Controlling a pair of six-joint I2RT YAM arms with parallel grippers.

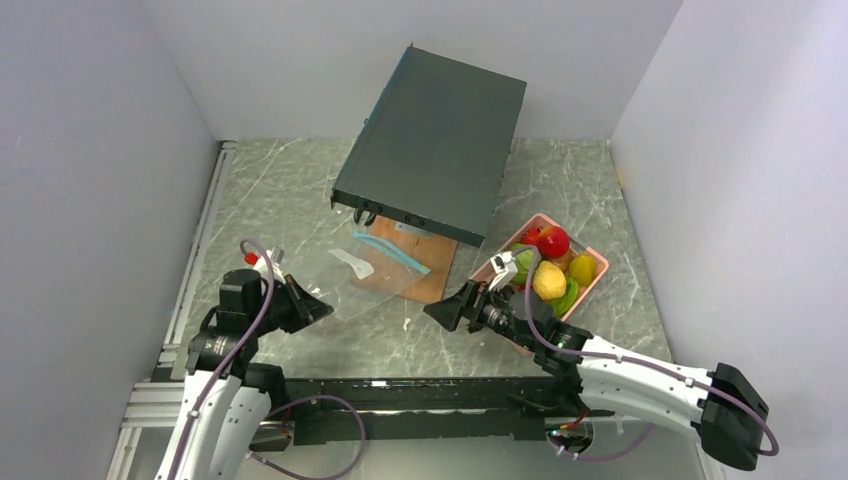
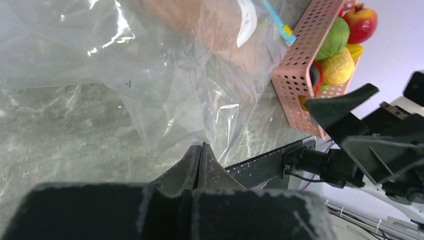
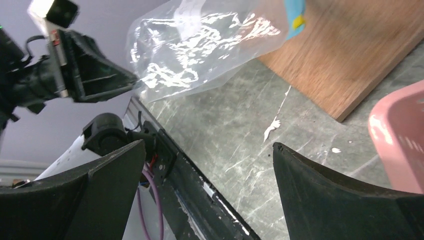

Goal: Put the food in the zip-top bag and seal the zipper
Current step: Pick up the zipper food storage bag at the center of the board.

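**Left arm pinches the bag's corner; food sits in the tray**

Nearest the bases, the left gripper [image 2: 201, 146] has its jaws pressed together. They meet right at the near corner of the bag [image 1: 352, 278], and the clear film fans out from their tips, so they appear to pinch it. Across from it, the right gripper [image 3: 209, 145] hangs low over the table [image 1: 560, 180], its jaws spread wide with nothing between them. It points toward the left gripper and the bag.

The bag stretches away from the left gripper, crinkled and shiny. Its far end lies on a wooden board [image 1: 436, 272]. The zipper [image 1: 390, 252] runs along that far edge over the board, and a white label [image 1: 352, 264] shows through the film. Whether the zipper is closed cannot be told.

Right of the board, just beyond the right gripper, stands a pink tray [image 1: 601, 263]. All the food [image 1: 548, 275] is in it: a red apple, a yellow piece, some green ones. None is in the bag.

Farthest back, a dark flat case [image 1: 435, 140] leans over the board's far end.
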